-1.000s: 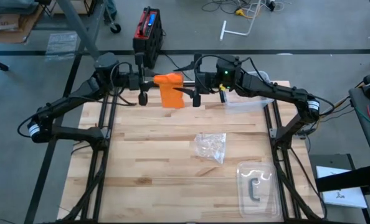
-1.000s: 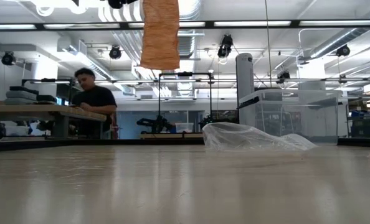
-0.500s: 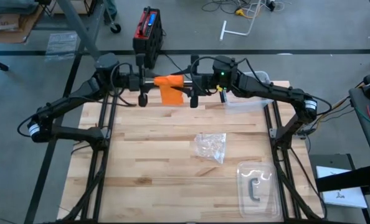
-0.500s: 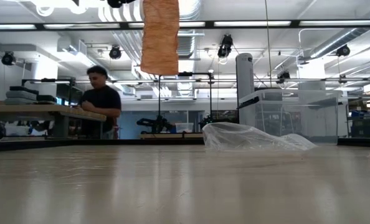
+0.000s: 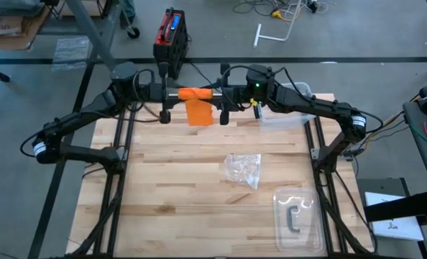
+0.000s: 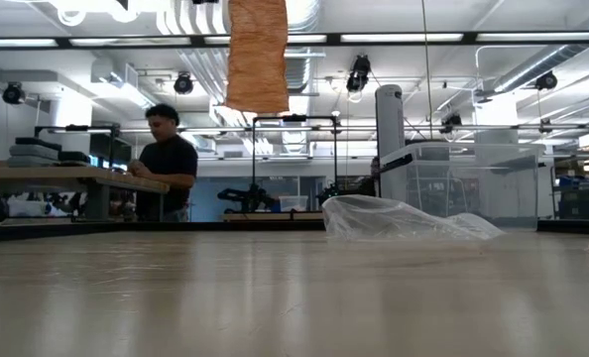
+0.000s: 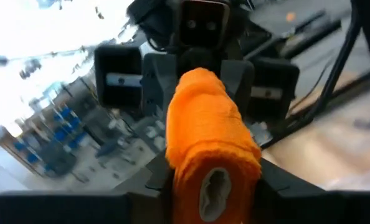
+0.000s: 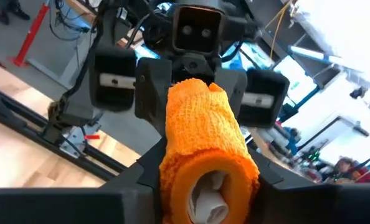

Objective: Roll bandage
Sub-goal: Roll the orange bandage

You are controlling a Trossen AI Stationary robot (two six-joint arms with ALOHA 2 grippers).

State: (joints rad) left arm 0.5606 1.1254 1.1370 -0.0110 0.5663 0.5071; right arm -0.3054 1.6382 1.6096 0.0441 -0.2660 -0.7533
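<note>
The orange bandage is a small roll [image 5: 195,93] held level, high above the table's far edge, between my two grippers, which face each other. Its loose tail [image 5: 198,114] hangs straight down from the roll; in the low view the tail [image 6: 257,55] ends well clear of the table. My left gripper [image 5: 176,94] is shut on the roll's left end, my right gripper [image 5: 215,94] on its right end. Each wrist view looks along the roll [image 7: 210,130] [image 8: 203,124] to the other gripper behind it. My left gripper pinches the roll's left end [image 7: 188,177] between its two fingers [image 7: 149,182], coming level from the table's left and lying along the roll. The roll is lifted clear and level. My right gripper pinches the roll's right end [image 8: 172,168], where the white core shows, between its two fingers [image 8: 141,169], coming level from the table's right, along the roll. The tail hangs slack below.
A crumpled clear wrapper [image 5: 244,170] lies mid-table. A clear blister tray with a dark clip [image 5: 297,218] sits near the front right. Clear plastic [image 5: 285,115] lies at the far right, also in the low view [image 6: 404,218]. A person [image 6: 166,164] stands in the room behind.
The roll has turned a little about its long axis between the grippers. It now shows as a slimmer bar than a second ago. The tail's lower end dipped slightly and came back up, staying clear of the table.
</note>
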